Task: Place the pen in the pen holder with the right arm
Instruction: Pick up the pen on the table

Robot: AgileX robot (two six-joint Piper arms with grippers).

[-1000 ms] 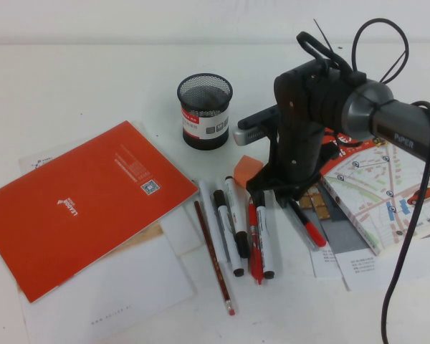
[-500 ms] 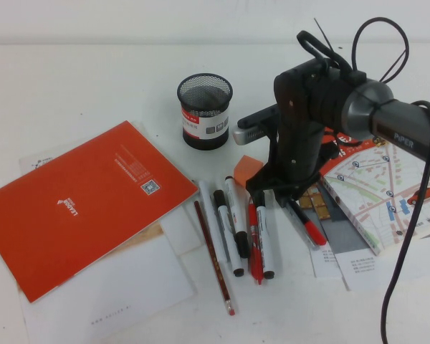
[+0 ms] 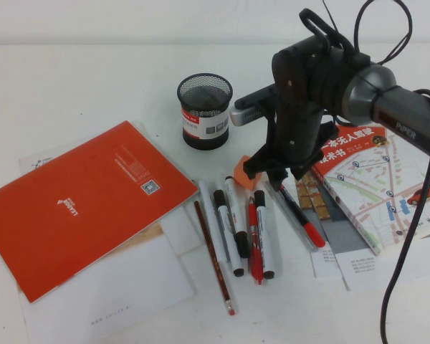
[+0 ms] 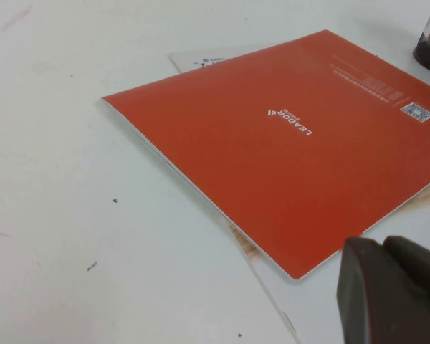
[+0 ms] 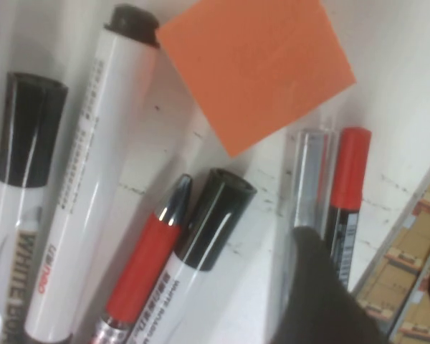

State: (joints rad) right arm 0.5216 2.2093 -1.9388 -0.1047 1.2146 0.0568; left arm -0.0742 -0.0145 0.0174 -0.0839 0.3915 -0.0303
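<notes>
The pen [image 3: 301,216], slim with red ends and a black middle, lies on the table beside a slim grey pen [image 3: 290,215]. In the right wrist view the pen [image 5: 350,172] runs under one of my fingers [image 5: 319,287]. My right gripper [image 3: 276,178] hangs open just above the pen's far end and holds nothing; it also shows in the right wrist view [image 5: 387,301]. The black mesh pen holder [image 3: 204,111] stands upright to the gripper's far left. My left gripper [image 4: 383,247] is shut and empty, low over the table beside the orange notebook.
An orange notebook [image 3: 79,204] lies on white papers at the left. Several whiteboard markers [image 3: 229,229], a slim red pen [image 3: 254,240] and a pencil [image 3: 213,258] lie in a row at the centre. An orange block [image 3: 247,172] sits by the gripper. A map book [image 3: 383,190] lies to the right.
My right gripper has lifted and drawn back a little towards the far side, uncovering more of the pen. The pen still lies on the table.
</notes>
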